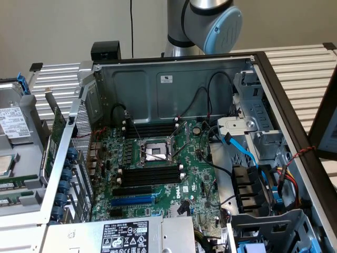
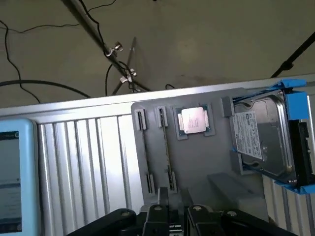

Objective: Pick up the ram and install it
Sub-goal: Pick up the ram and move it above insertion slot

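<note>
Ram [image 1: 21,182] is seen standing on edge in holders on a grey tray [image 1: 23,210] at the lower left of the exterior view, just beside a processor chip [image 1: 5,164] and outside the open computer case [image 1: 174,79]. Black memory slots [image 1: 150,176] with white end clips are seen on the motherboard [image 1: 197,174] at the frame's centre. In the wrist view, the gripper [image 2: 176,209] is seen above the tray, nearest the ram, jaws slightly parted and empty.
</note>
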{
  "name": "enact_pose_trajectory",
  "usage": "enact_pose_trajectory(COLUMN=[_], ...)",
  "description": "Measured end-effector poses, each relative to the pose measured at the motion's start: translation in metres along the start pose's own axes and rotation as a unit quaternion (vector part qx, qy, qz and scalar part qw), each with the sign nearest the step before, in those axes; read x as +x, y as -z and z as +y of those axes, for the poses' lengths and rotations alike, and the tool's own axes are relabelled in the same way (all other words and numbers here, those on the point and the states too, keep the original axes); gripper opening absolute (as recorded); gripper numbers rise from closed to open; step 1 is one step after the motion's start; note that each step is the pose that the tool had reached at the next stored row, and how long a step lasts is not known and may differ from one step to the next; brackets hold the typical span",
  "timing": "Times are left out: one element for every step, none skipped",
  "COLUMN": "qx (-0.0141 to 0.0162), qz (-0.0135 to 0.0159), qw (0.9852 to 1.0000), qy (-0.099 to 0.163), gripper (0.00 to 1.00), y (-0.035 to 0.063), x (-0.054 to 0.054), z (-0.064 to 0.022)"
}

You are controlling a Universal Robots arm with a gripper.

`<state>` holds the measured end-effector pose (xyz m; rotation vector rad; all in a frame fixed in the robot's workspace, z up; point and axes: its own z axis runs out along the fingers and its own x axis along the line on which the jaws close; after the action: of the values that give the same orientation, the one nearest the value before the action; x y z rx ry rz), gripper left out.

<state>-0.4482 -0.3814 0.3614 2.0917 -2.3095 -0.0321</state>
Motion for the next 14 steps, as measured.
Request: enact_pose_trajectory(qx=[0.0001,0.0001,0.0002,0.0001,0.0002,0.0002,0.0002,0.0003,0.0003,0.0003,0.0003,0.0007,0.002,0.004], qz=[0.0002,0.0004,0.0006,0.0009,0.0011,0.0013,0.0017,0.0019,0.0022,0.0023,0.0024,0.0025,0.0024,0.0024], qw=[1.0,0.9999,0.9998,0.9996,0.9994,0.9991,0.9987,0.9983,0.9978,0.9975,0.9973,0.9972,0.9972,0.9972], qy=[0.007,0.014,0.02,0.027,0.034,0.041,0.05,0.059,0.066,0.071,0.074,0.075,0.075,0.075], gripper=[0.3,0.3,0.3,0.36,0.36,0.36,0.36,0.36,0.36,0.36,0.36,0.36,0.36,0.36], y=[-0.0005,-0.0013,-0.0021,-0.003,-0.0042,-0.0055,-0.0065,-0.0077,-0.0085,-0.0092,-0.01,-0.0106,-0.0115,-0.0121], x=[0.0,0.0,0.0,0.0,0.0,0.0,0.0,0.0,0.0,0.0,0.0,0.001,0.001,0.002], z=[0.0,0.0,-0.0001,-0.0001,-0.0001,-0.0002,-0.0002,-0.0002,-0.0003,-0.0003,-0.0001,0.0006,0.0021,0.0039])
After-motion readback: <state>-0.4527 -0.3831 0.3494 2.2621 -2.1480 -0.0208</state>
